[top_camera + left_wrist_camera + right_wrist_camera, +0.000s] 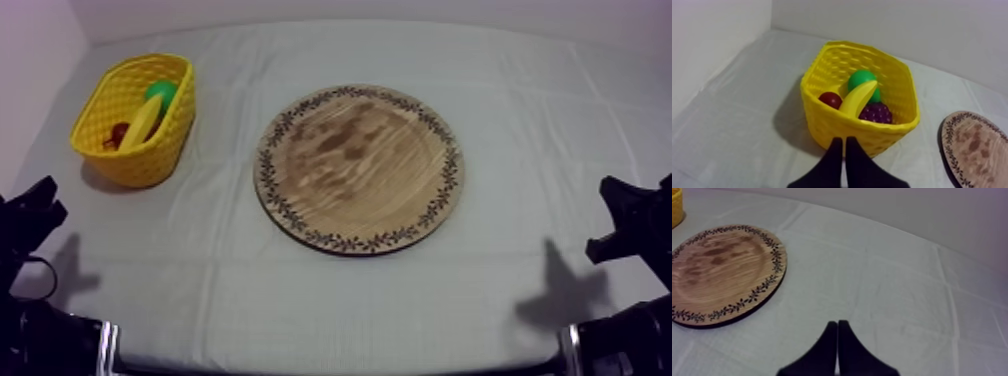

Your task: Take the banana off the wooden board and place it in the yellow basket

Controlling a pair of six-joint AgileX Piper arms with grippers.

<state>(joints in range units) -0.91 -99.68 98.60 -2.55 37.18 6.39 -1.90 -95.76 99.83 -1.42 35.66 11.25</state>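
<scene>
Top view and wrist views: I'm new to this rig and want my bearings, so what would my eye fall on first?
The yellow basket at the table's far left stands out, with the banana inside it among a green fruit, a small red fruit and grapes. Next comes the round wooden board with its patterned rim, at the table's middle. The left claw and the right claw are shut, low at their sides.

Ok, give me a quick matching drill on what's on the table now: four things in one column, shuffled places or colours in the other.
1 banana
2 grapes
3 wooden board
4 small red fruit

A bare, mid-table
B purple, in the yellow basket
C red, in the basket
D yellow, lying over the other fruit in the basket

Pairs: 1-D, 2-B, 3-A, 4-C
</scene>
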